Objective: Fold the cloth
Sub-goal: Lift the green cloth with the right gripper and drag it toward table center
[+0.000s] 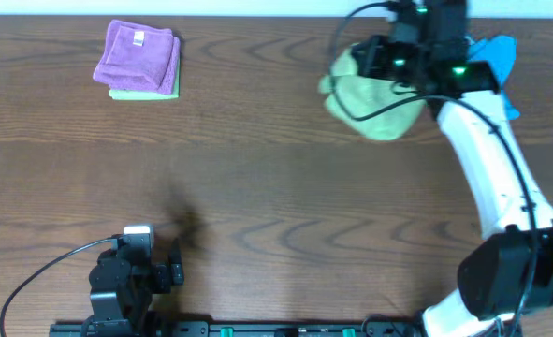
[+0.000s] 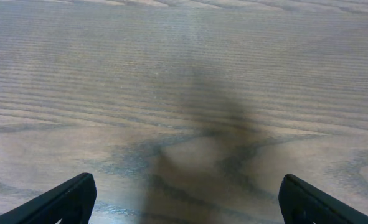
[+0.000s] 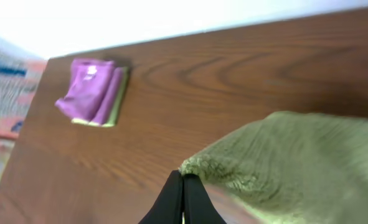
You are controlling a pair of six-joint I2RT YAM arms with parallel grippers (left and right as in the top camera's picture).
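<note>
The cloth (image 1: 379, 101), lime green and fluffy, hangs bunched near the table's far right, under my right arm. In the right wrist view the cloth (image 3: 296, 162) fills the lower right, and one of its corners sits pinched at the tips of my right gripper (image 3: 184, 178), whose black fingers are pressed together. From overhead, the right gripper (image 1: 353, 60) points left over the bunch. My left gripper (image 1: 175, 266) rests at the near left edge, far from the cloth. It stands wide open (image 2: 187, 186), with only bare wood between its fingers.
A folded purple cloth (image 1: 138, 54) lies on a pale green one at the far left, also seen as the purple cloth (image 3: 91, 90) in the right wrist view. A bright blue cloth (image 1: 497, 52) lies behind the right arm. The table's far edge (image 3: 233, 28) runs close behind.
</note>
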